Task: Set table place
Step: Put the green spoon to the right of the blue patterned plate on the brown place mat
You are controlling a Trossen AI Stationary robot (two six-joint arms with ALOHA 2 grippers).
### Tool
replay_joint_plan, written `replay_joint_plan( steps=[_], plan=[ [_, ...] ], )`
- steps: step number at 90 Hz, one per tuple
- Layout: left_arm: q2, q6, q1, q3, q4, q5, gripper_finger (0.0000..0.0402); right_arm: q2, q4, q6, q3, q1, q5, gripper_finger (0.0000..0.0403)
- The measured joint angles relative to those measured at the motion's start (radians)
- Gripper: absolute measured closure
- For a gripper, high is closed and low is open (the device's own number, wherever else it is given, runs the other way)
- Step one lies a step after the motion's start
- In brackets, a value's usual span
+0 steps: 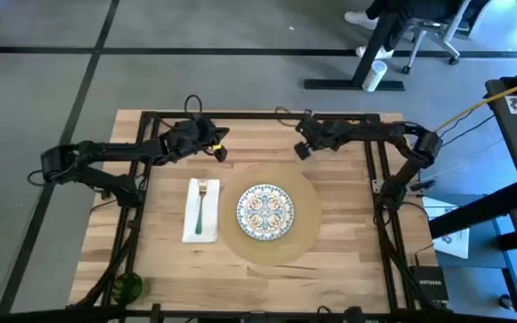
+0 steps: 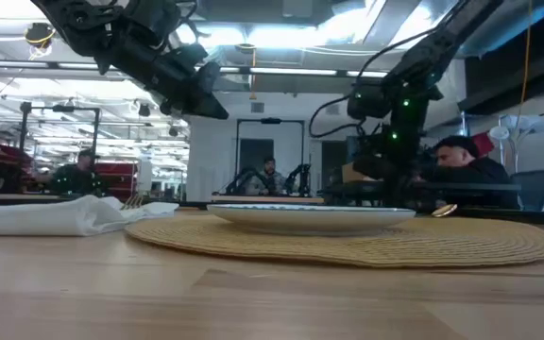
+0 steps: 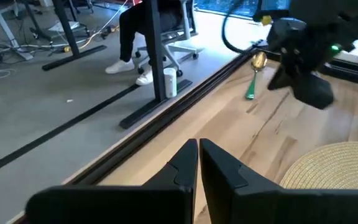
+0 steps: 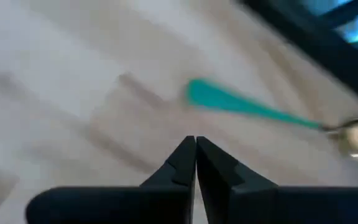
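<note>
The round tan placemat (image 1: pixel 272 215) lies on the wooden table (image 1: pixel 348 260) with a patterned plate (image 1: pixel 264 212) on its middle. To its left a white napkin (image 1: pixel 202 209) carries a green-handled fork (image 1: pixel 201 211). A spoon with a teal handle (image 4: pixel 247 107) and a gold bowl (image 3: pixel 258 60) lies near the table's far edge. My right gripper (image 4: pixel 195 148) is shut and hovers just short of the spoon, over bare wood beyond the placemat (image 1: pixel 302 151). My left gripper (image 3: pixel 198 154) is shut and held above the table, beyond the napkin (image 1: pixel 221 151).
A green round object (image 1: pixel 128 287) sits at the table's near left corner. The black frame (image 1: pixel 240 115) runs along the far edge. Beyond it are a desk leg, a white cup (image 3: pixel 169 82) and a seated person's legs (image 3: pixel 135 37). Bare wood lies right of the placemat.
</note>
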Motion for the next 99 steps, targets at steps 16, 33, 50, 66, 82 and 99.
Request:
replay_joint_plan(
  steps=[16, 33, 50, 66, 82, 99],
  plan=[
    [0.000, 0.003, 0.000, 0.000, 0.000, 0.000, 0.0400, 0.018, 0.025, -0.023, -0.002, -0.062, -0.040, 0.0403],
    [0.000, 0.003, 0.000, 0.000, 0.000, 0.000, 0.0400, 0.073, 0.060, -0.025, -0.003, -0.093, -0.088, 0.0403],
    [0.000, 0.004, 0.000, 0.000, 0.000, 0.000, 0.0400, 0.080, 0.116, -0.025, 0.005, -0.092, -0.086, 0.0403],
    [0.000, 0.004, 0.000, 0.000, 0.000, 0.000, 0.0400, 0.080, 0.126, -0.027, 0.020, -0.106, -0.085, 0.0403],
    [0.000, 0.004, 0.000, 0.000, 0.000, 0.000, 0.0400, 0.080, 0.121, -0.025, 0.020, -0.126, -0.122, 0.0403],
    [0.000, 0.004, 0.000, 0.000, -0.001, 0.000, 0.0400, 0.080, 0.121, -0.024, 0.020, -0.125, -0.161, 0.0403]
  ],
)
